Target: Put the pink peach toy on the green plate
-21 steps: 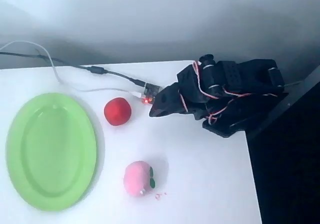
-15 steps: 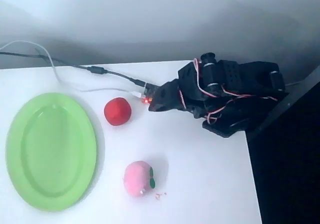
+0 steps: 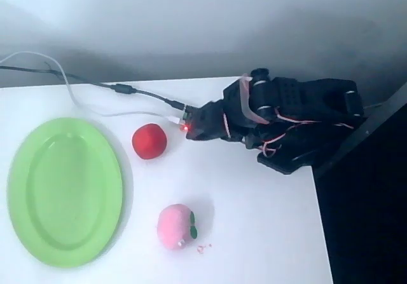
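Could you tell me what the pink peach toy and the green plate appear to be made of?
The pink peach toy looks like soft plush fabric: matte, slightly fuzzy outline, with dark green leaf patches. The green plate looks like smooth moulded plastic: uniform light green, raised rim, faint sheen. Both are judged by look alone.

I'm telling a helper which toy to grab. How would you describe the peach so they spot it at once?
Start from the green plate on the table's left in the overhead view. Just right of its lower end lies the peach, apart from the rim. It is pink with a small green leaf, unlike the plain red ball farther up.
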### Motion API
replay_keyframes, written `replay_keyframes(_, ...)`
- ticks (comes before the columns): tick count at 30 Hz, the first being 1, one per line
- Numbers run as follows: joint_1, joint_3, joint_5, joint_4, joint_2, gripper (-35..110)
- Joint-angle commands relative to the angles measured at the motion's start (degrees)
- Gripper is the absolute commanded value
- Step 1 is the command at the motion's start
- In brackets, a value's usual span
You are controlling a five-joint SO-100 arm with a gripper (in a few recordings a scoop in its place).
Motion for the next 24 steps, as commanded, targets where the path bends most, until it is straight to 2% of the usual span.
replay_keyframes(1, -4.3, -12.1, -0.1, -3.4, -11.3, 0)
replay_keyframes(4, -7.3, -27.8, 0.6, -2.5, -26.1, 0)
replay_keyframes(9, -9.0, -58.4, -2.1, 11.2, -45.9, 0)
replay_keyframes(12, -10.5, -69.6, 0.4, 12.5, -53.5, 0)
replay_keyframes(13, -11.9, -71.7, 5.1, 12.8, -55.2, 0)
replay_keyframes(15, -14.4, -72.1, 11.2, 12.2, -56.9, 0)
replay_keyframes(17, -15.9, -69.6, 10.8, 12.3, -56.6, 0)
replay_keyframes(18, -17.1, -68.7, 15.6, 11.9, -56.3, 5)
replay_keyframes(19, -18.3, -67.1, 20.9, 10.5, -55.7, 17)
replay_keyframes(24, -24.4, -59.7, 25.7, 6.7, -52.8, 34)
